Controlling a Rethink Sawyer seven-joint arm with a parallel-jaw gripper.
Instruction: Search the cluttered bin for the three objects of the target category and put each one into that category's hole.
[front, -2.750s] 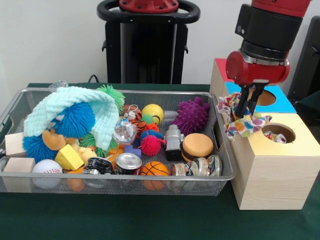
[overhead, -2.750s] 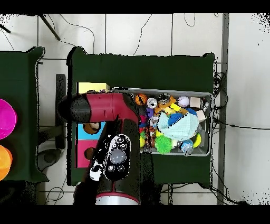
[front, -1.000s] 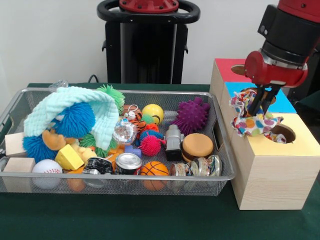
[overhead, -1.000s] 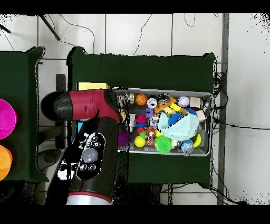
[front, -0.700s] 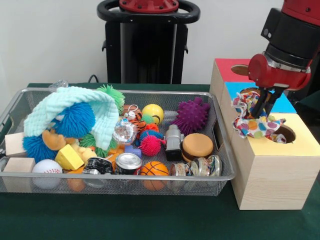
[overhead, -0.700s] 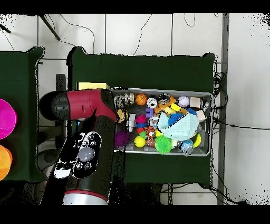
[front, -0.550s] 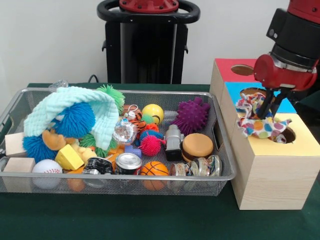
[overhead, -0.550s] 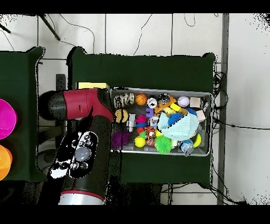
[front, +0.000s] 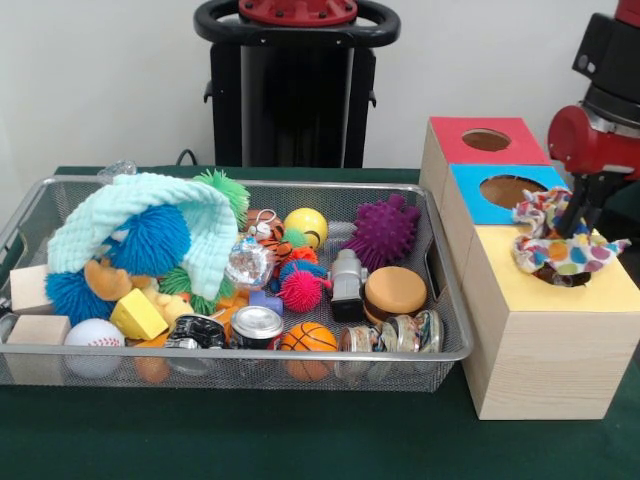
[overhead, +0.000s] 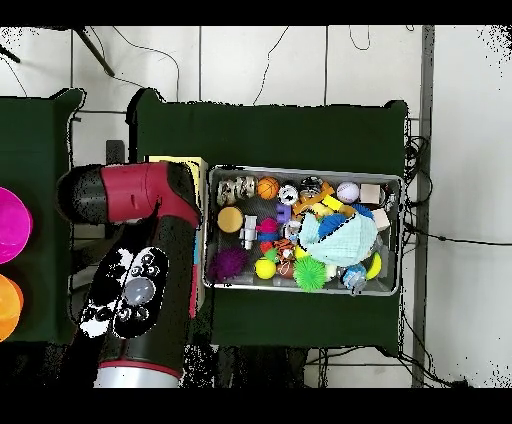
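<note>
From the front we see the gripper (front: 578, 222) at the right edge, its dark fingers drawn together on a bunched polka-dot cloth (front: 560, 246), which they pinch near its top. The cloth hangs just under the fingers and drapes across the top of the yellow-topped box (front: 545, 330), covering that box's hole; part of it trails toward the blue-topped box (front: 500, 190) behind. It is white fabric crowded with coloured spots in red, blue, green, yellow and orange, crumpled into folds. Beyond the blue box stands the red-topped box (front: 480, 140), and both of their round holes lie open. To the left the wire bin (front: 300, 355) holds the clutter: a mint knitted cloth (front: 140, 215) draped over a blue spiky ball (front: 150, 240), a purple spiky ball (front: 383, 232), a yellow ball (front: 305, 225), a small basketball (front: 307, 340), a baseball (front: 93, 335), a toy burger (front: 394, 292) and wooden blocks (front: 30, 305). From overhead, we see the red and black arm (overhead: 135, 250) lying over the boxes, so gripper and spotted cloth are hidden beneath it; only a strip of the yellow-topped box (overhead: 180, 160) shows above the arm. The bin (overhead: 395, 180) sits just beside the arm, with the mint cloth (overhead: 340, 238) toward its far end and the purple ball (overhead: 228, 264) in the corner nearest the arm.
</note>
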